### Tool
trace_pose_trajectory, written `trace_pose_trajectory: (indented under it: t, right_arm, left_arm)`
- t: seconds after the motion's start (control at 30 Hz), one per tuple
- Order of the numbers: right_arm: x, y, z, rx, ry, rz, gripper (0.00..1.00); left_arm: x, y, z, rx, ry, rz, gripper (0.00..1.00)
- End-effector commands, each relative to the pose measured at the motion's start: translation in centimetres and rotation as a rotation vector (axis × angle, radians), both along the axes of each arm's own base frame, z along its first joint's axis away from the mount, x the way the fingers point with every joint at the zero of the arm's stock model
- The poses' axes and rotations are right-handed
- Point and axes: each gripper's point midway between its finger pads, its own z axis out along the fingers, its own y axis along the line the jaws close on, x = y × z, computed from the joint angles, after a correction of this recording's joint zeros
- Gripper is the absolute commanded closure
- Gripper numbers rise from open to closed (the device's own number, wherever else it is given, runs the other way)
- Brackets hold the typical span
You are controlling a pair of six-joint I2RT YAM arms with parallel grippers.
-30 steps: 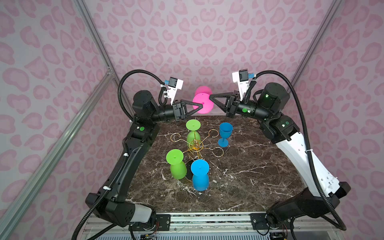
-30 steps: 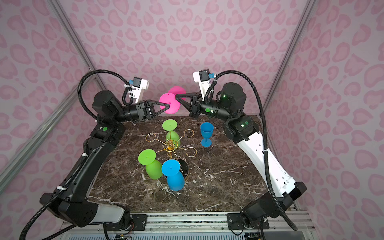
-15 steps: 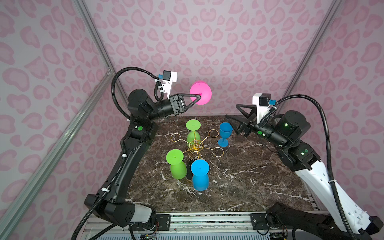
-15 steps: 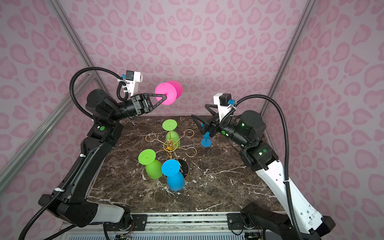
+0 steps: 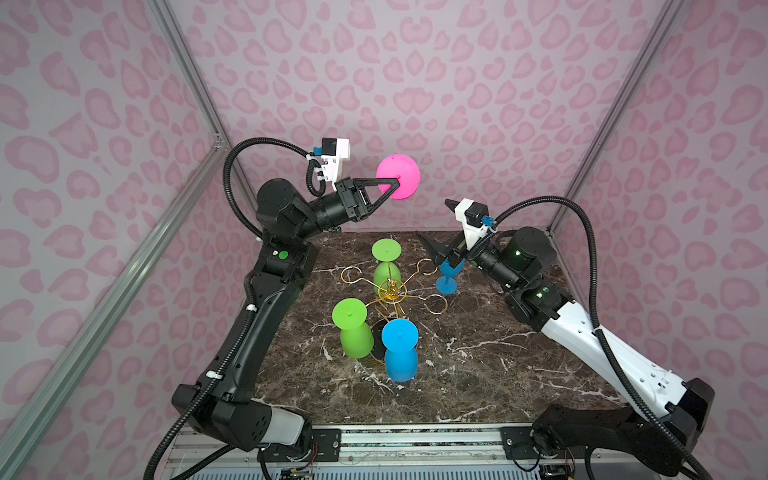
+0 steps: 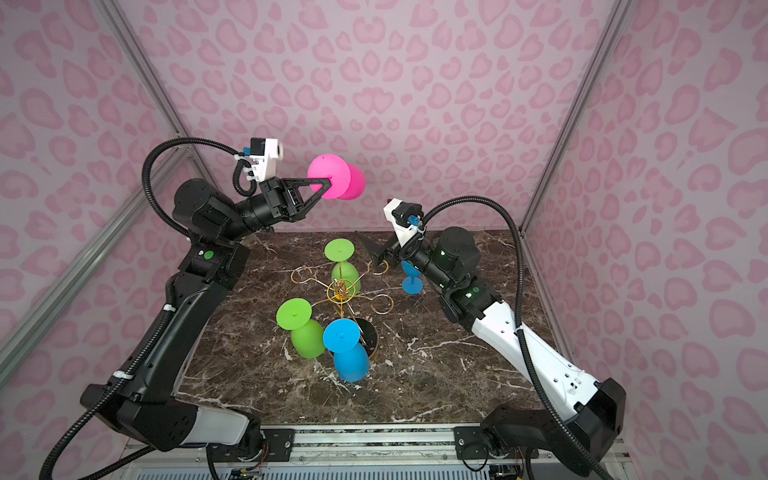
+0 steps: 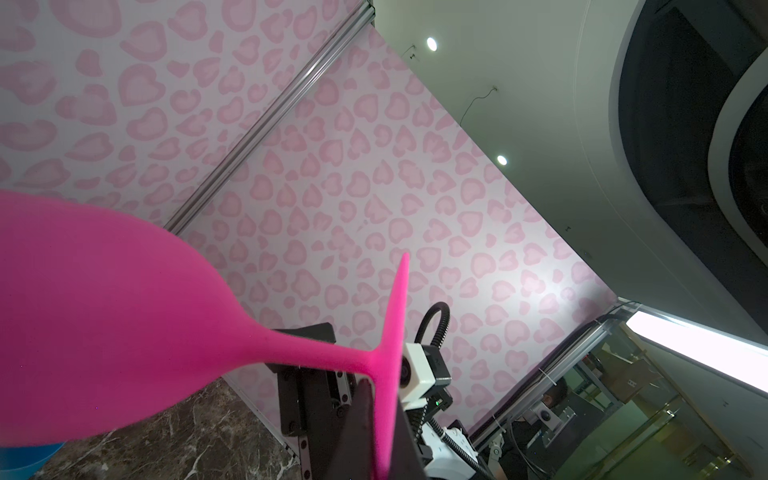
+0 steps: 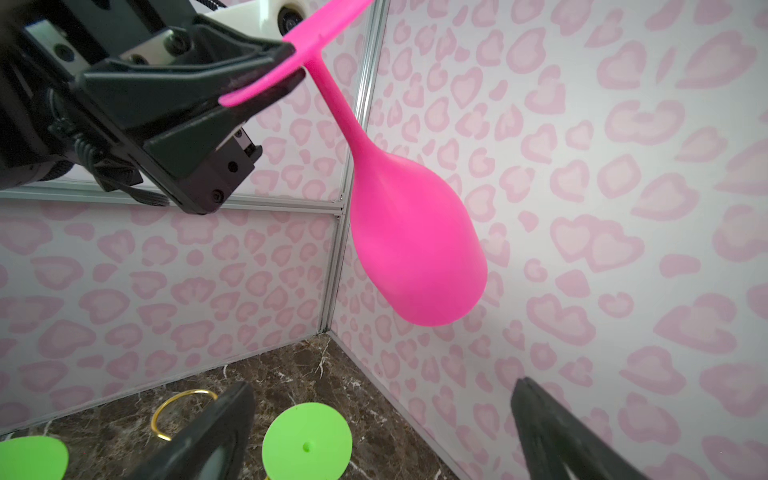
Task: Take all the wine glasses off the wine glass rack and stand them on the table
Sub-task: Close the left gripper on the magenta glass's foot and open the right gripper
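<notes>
Our left arm (image 5: 266,316) raised high, wrist level, jaws clamped on the foot of the pink wine glass (image 5: 398,176) — our right arm (image 5: 582,332) lower, forearm angled inward, wrist tilted upward, jaws spread wide

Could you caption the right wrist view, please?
Left gripper clamps the pink wine glass by its foot; right gripper open.

The left arm (image 5: 266,316) is black, bar a white base sleeve (image 5: 286,428) and a green dot (image 5: 283,254). The right arm (image 5: 523,257) wears a white, hole-dotted shell (image 5: 602,353). Each has a white wrist camera (image 5: 332,156) and ribbed black cable (image 5: 227,178). The left gripper (image 5: 395,183) and right gripper (image 8: 384,384) are black, with triangular fingers (image 8: 216,432)
</notes>
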Motion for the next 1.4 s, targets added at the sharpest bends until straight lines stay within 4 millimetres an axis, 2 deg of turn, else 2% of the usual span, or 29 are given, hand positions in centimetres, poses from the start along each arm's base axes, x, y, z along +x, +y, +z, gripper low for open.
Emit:
trace_pose_trajectory:
  t: [0.0, 0.47, 0.67, 0.77, 1.0, 1.23, 1.37]
  right_arm:
    - [0.2, 0.1, 2.7, 0.058, -0.147, -0.018, 0.02]
    - [3.8, 4.1, 4.6, 0.084, -0.191, 0.045, 0.02]
    - [5.8, 5.7, 3.8, 0.071, -0.156, 0.052, 0.02]
    - [6.4, 6.3, 3.6, 0.063, -0.132, 0.061, 0.05]
    - [7.0, 6.7, 3.1, 0.060, -0.114, 0.062, 0.10]
    - [6.8, 6.5, 2.5, 0.049, -0.094, 0.063, 0.28]
    - [6.4, 6.2, 2.6, 0.048, -0.090, 0.061, 0.30]
  left_arm:
    - [-0.4, 0.3, 1.1, -0.035, -0.024, -0.003, 0.96]
    - [-0.3, 0.1, 1.2, -0.048, 0.009, -0.029, 0.96]
    - [-0.2, 0.0, 1.1, -0.049, 0.019, -0.037, 0.96]
    - [-0.3, 0.0, 1.1, -0.052, 0.019, -0.040, 0.96]
    - [-0.7, 0.0, 1.4, -0.055, 0.013, -0.053, 0.96]
    - [-0.4, 0.2, 1.4, -0.060, 0.024, -0.048, 0.96]
    - [-0.3, 0.3, 1.5, -0.067, 0.028, -0.047, 0.97]
